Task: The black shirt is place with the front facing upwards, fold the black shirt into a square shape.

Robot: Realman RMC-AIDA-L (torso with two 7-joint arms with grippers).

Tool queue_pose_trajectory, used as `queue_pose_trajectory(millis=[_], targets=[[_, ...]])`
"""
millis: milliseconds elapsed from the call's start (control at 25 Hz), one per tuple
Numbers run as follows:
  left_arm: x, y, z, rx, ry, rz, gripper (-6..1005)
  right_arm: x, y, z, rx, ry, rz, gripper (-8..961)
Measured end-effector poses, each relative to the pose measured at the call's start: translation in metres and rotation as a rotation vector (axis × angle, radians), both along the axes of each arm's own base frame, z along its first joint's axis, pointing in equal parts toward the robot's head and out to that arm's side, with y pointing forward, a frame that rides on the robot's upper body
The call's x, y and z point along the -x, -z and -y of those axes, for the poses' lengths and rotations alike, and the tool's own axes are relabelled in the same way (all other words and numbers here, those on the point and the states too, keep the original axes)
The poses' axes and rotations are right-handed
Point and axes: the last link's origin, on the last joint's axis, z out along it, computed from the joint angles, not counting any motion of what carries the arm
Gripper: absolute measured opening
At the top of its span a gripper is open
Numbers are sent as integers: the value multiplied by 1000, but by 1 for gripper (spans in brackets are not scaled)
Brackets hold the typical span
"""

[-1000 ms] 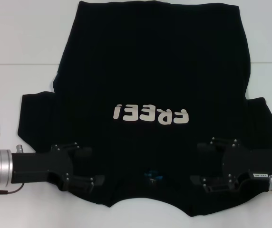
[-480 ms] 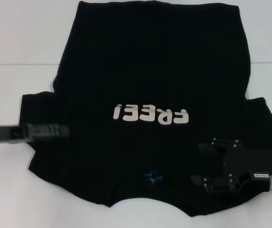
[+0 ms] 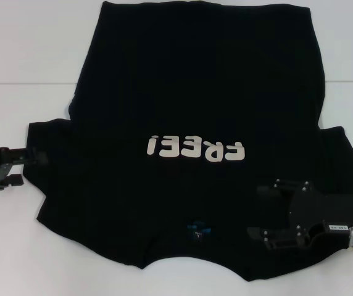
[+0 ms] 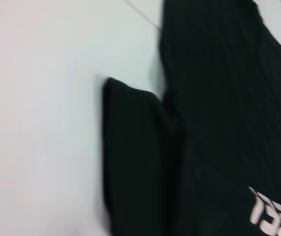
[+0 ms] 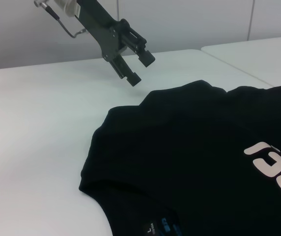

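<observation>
The black shirt (image 3: 195, 92) lies spread flat on the white table, front up, with its cream "FREE!" lettering (image 3: 195, 149) reading upside down to me. Its blue neck label (image 3: 198, 228) points toward the near edge. My left gripper (image 3: 31, 169) hangs open beside the shirt's left sleeve (image 3: 50, 154), raised off the table. The right wrist view shows the left gripper (image 5: 140, 69) in the air with nothing between its fingers. My right gripper (image 3: 255, 211) rests open over the shirt's right shoulder. The left wrist view shows only the sleeve (image 4: 130, 157) and the shirt body.
The white table (image 3: 16, 246) runs bare to the left of the shirt and along the near edge. A seam line (image 3: 22, 84) crosses the tabletop farther back. The shirt's hem reaches the top of the head view.
My left arm has pulled back from over the shirt's left shoulder, swinging out to the left. The right arm and the shirt have not moved.
</observation>
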Motion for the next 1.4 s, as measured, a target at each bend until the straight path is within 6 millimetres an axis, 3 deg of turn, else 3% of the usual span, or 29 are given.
queue_pose_trajectory(millis=[800, 1400], targets=[[16, 16, -9, -68, -145, -14, 934, 0, 0, 0, 0, 0, 0, 908], [10, 25, -14, -79, -145, -3, 934, -2, 1, 0, -9, 7, 6, 908]])
